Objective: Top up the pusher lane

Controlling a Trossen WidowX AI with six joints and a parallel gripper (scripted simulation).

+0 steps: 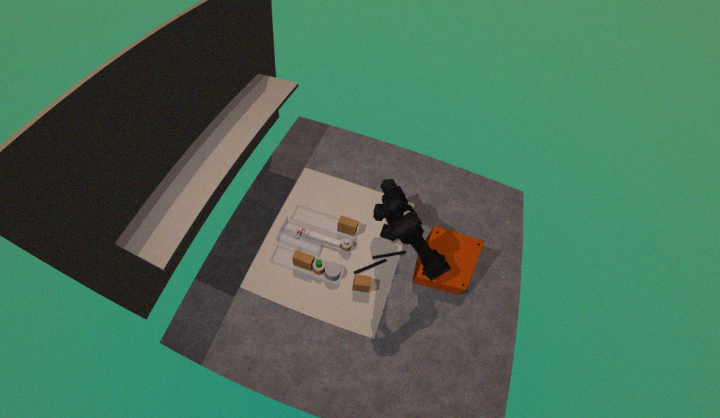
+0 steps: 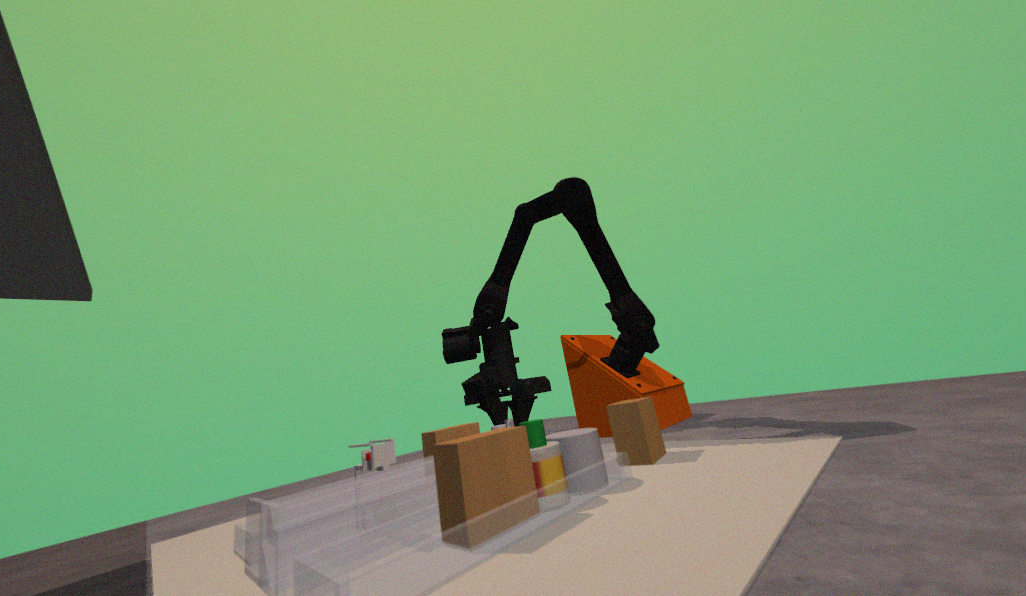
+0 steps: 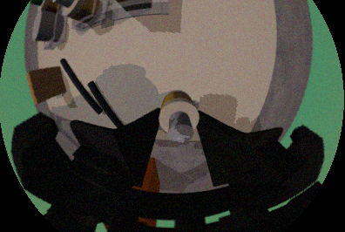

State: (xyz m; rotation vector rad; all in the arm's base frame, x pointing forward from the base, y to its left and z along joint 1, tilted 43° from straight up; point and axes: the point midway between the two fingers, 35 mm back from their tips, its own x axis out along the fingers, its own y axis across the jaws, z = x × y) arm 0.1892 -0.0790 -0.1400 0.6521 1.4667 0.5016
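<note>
The gripper (image 2: 508,422) (image 3: 179,111) points down at the mat's near edge, on the robot's side of the lanes. Its fingers are shut on the loose jar (image 3: 192,112), which has a grey cap, white shoulder and yellow-brown band. The fingertips touch both sides of the jar just below the shoulder. The jar looks upright; whether its base touches the mat is hidden. A matching jar (image 1: 345,244) (image 3: 82,7) stands at the front of the middle clear lane, and a pale strip (image 1: 323,238) runs back from it. The pusher plate behind that jar cannot be made out.
Box (image 1: 347,225) stands in one side lane. The other holds a box (image 1: 302,259) (image 2: 483,484), green-capped jar (image 1: 318,266) (image 2: 533,433) and grey cylinder (image 1: 332,271) (image 2: 582,459). Another box (image 1: 361,283) (image 2: 635,431) and two black bars (image 1: 389,254) (image 1: 370,266) lie outside the lanes.
</note>
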